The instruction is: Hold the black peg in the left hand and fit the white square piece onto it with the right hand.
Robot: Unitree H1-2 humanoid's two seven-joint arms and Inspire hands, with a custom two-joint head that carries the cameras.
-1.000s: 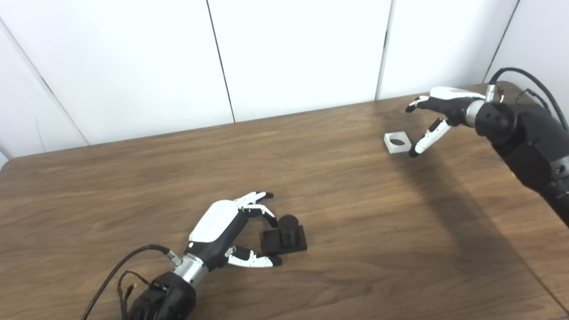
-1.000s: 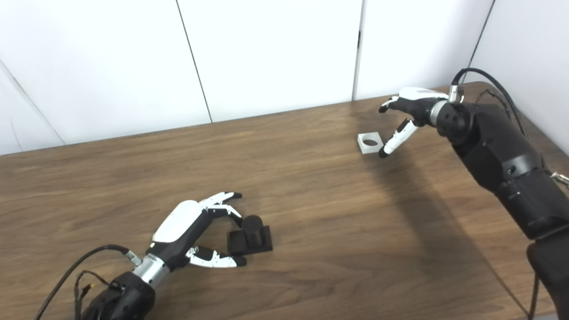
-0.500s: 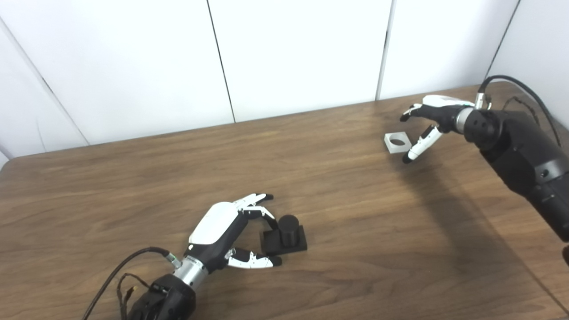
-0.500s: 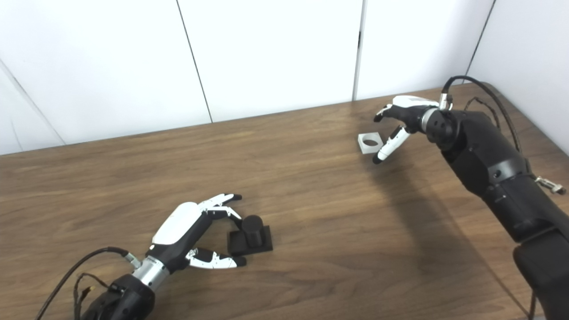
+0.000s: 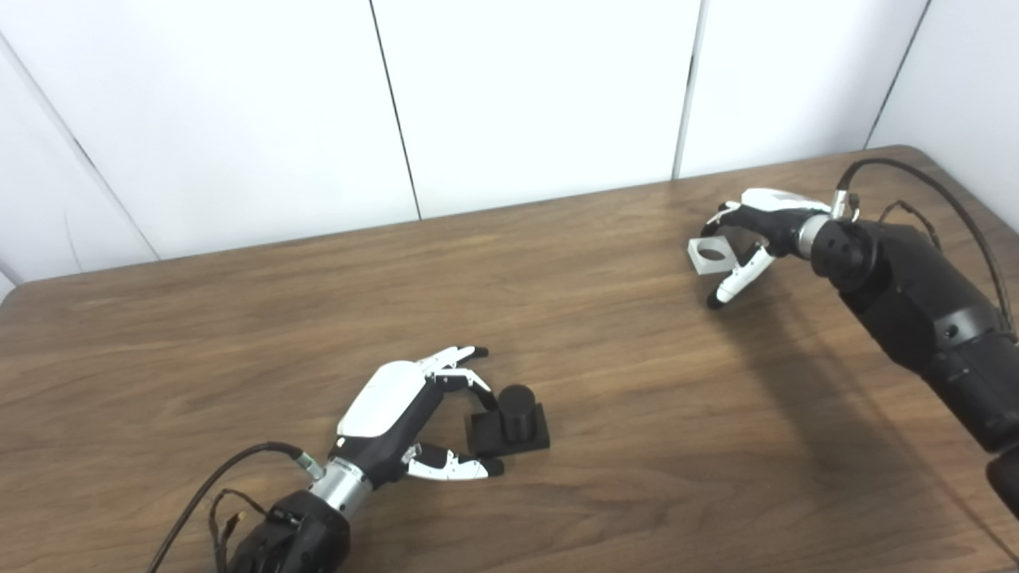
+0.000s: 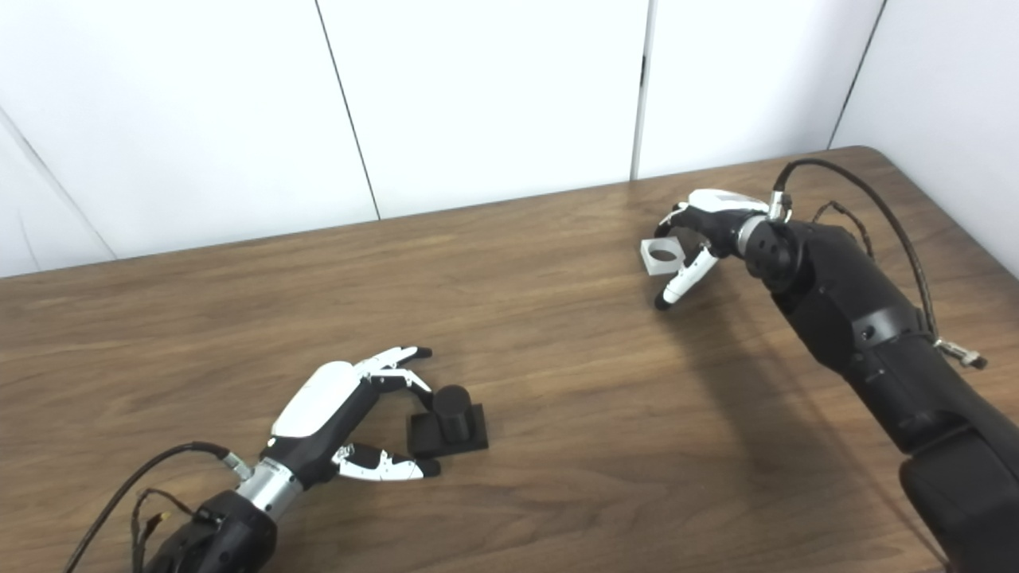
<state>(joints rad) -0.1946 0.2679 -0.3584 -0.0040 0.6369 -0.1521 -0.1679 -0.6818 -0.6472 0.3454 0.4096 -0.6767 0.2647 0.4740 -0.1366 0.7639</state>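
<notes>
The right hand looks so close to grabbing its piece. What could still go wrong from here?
The right hand is open around the white square piece, which lies flat on the table. As the fingers close, they may push it sliding away rather than lift it.

The left hand is part shut around the black peg's base, holding it. A grip on the base's edge alone might tip or turn the peg, spoiling the later fit.
</notes>
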